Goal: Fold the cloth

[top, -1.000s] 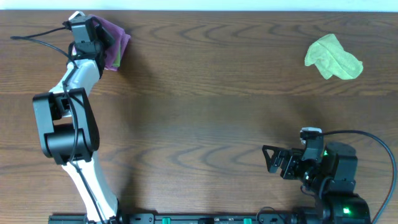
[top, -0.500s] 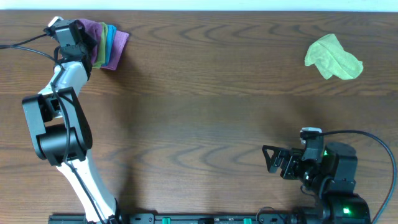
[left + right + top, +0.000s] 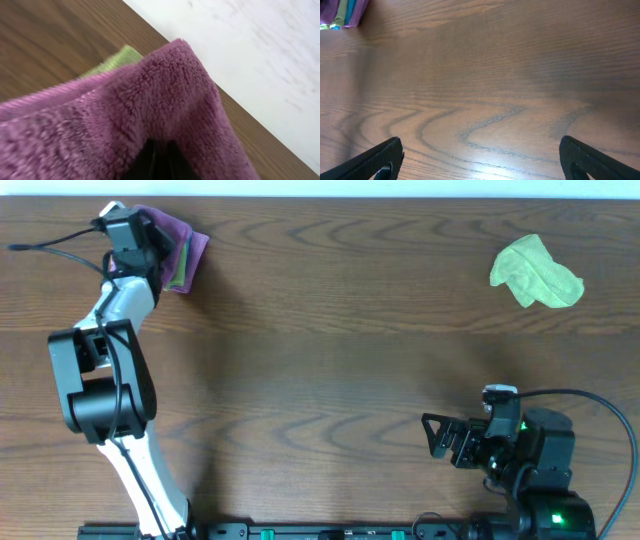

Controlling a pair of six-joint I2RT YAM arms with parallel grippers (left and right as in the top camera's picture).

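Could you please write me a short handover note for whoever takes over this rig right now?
Left gripper: at the far left corner, buried in the purple cloth; it is shut.
Right gripper: open, empty, over bare table.
The purple cloth tops a stack of cloths.
Crumpled green cloth: far right, untouched, not yet folded.

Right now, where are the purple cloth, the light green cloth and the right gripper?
purple cloth [image 3: 195, 245]: overhead view, near its right edge.
light green cloth [image 3: 535, 272]: overhead view, middle of the crumpled heap.
right gripper [image 3: 431, 437]: overhead view, midway between its fingertips.
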